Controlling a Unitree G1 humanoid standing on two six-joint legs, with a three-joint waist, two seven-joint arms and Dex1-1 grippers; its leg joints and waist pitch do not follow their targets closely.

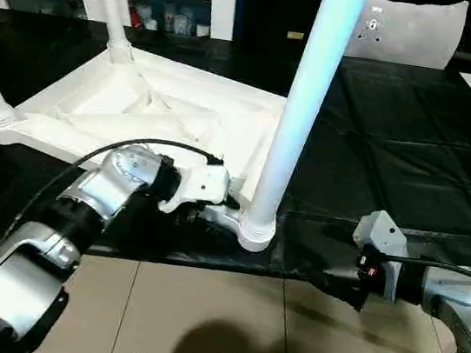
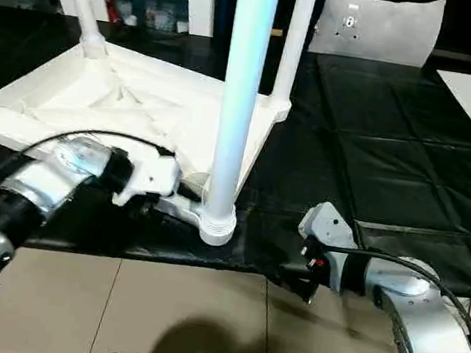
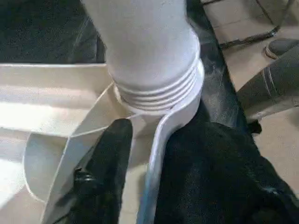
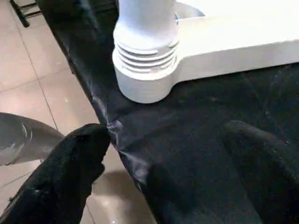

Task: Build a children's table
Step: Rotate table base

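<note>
The children's table (image 1: 173, 119) lies upside down on the black padded work surface (image 1: 394, 172), its near corner close to the surface's front edge at 6 o'clock, with tiled floor (image 1: 199, 312) beyond that edge. Legs stand up in the corner sockets; the nearest leg (image 1: 302, 107) rises at centre. The left gripper (image 3: 135, 163) straddles the table's rim wall just beside that socket, one black finger (image 3: 105, 172) inside the rim, one outside. The right gripper (image 4: 173, 172) hangs at 4 o'clock over the surface's edge, fingers spread wide, holding nothing. Open black mat stretches toward 2 o'clock. No writing is readable
</note>
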